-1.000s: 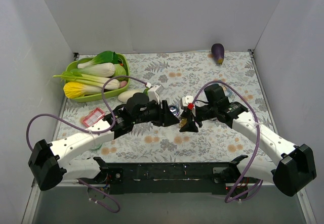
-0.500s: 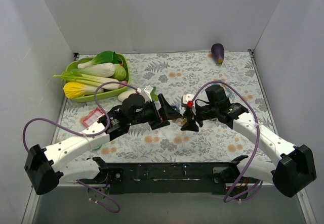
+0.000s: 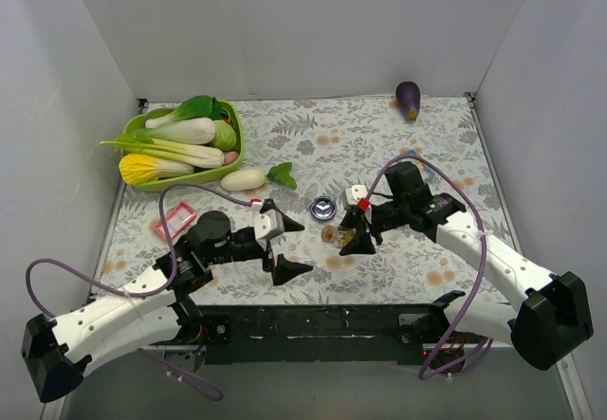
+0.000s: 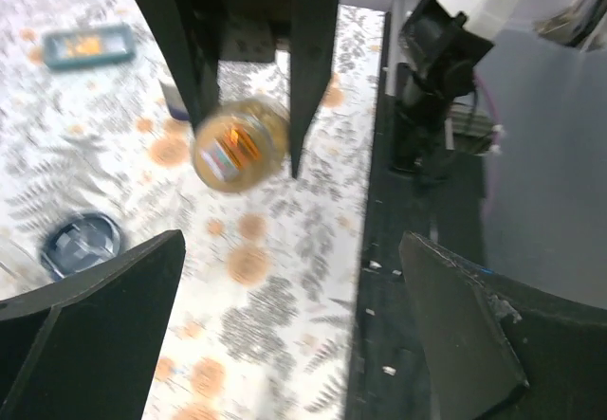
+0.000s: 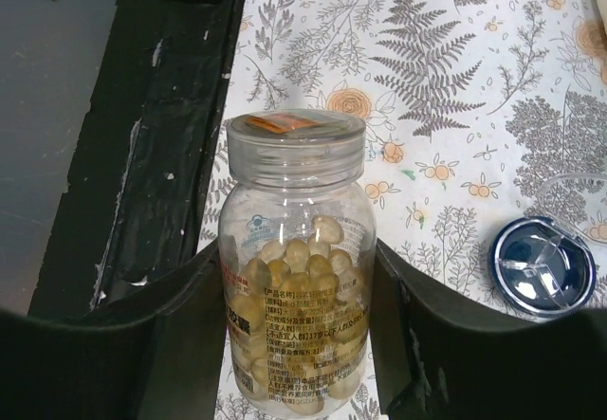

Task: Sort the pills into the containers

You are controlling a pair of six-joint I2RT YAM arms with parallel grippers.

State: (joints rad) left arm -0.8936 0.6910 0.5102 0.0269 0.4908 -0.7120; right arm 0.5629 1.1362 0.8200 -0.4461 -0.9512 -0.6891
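Observation:
My right gripper [image 3: 355, 237] [image 5: 296, 273] is shut on a clear bottle [image 5: 296, 287] [image 3: 333, 235] [image 4: 239, 145] full of yellow pills [image 5: 313, 259], held well above the table. A round silver-and-blue tin [image 3: 324, 209] [image 5: 542, 266] [image 4: 81, 245] lies on the cloth just beyond it. A pink tray [image 3: 174, 220] sits at the left. In the left wrist view a blue tray [image 4: 90, 44] shows beyond the bottle. My left gripper [image 3: 287, 246] [image 4: 292, 249] stands wide open and empty, a short way left of the bottle.
A green basket [image 3: 232, 145] of vegetables fills the back left, with a white radish [image 3: 245, 179] beside it. A purple eggplant [image 3: 408, 100] lies at the back right. The black base rail [image 3: 313, 325] runs along the near edge.
My left gripper has opened wide and drawn back to the near left, away from the bottle. The right gripper still holds the bottle and has sunk slightly towards the near edge.

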